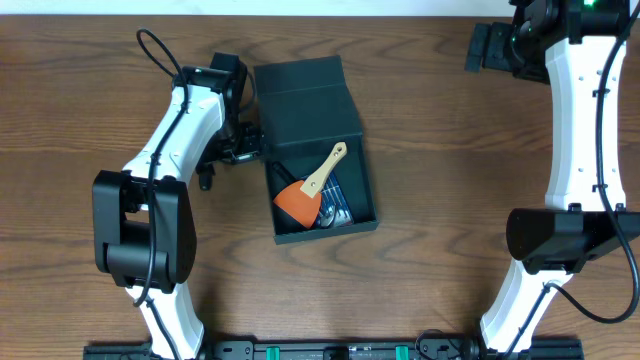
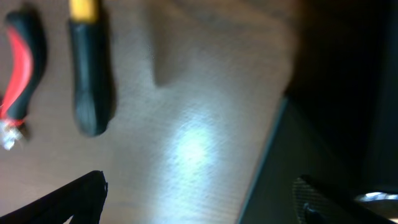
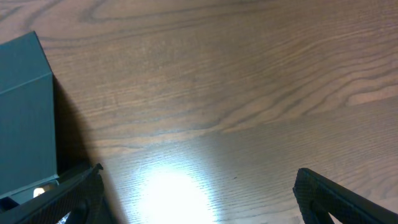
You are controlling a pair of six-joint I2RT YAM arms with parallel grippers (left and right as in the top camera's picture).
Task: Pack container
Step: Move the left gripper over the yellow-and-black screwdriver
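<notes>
The container (image 1: pixel 320 150) is a dark teal box in the middle of the table, its flap lid (image 1: pixel 303 95) thrown back. Inside lie an orange scraper with a wooden handle (image 1: pixel 312 190) and some metal tools. My left gripper (image 1: pixel 252 143) is open just outside the box's left wall. In the left wrist view it (image 2: pixel 199 202) holds nothing, with bare table between the fingers and the container wall (image 2: pixel 298 168) at the right. My right gripper (image 1: pixel 478 47) is open at the far right back. In its own view it (image 3: pixel 199 196) is empty over bare wood, the container (image 3: pixel 25 112) at the left edge.
On the table beyond the left gripper lie a red-and-black handled tool (image 2: pixel 22 62) and a black handle with a yellow shaft (image 2: pixel 90 74). The left arm (image 1: pixel 175 130) mostly hides them from above. The wooden table (image 1: pixel 440 180) stretches to the right of the box.
</notes>
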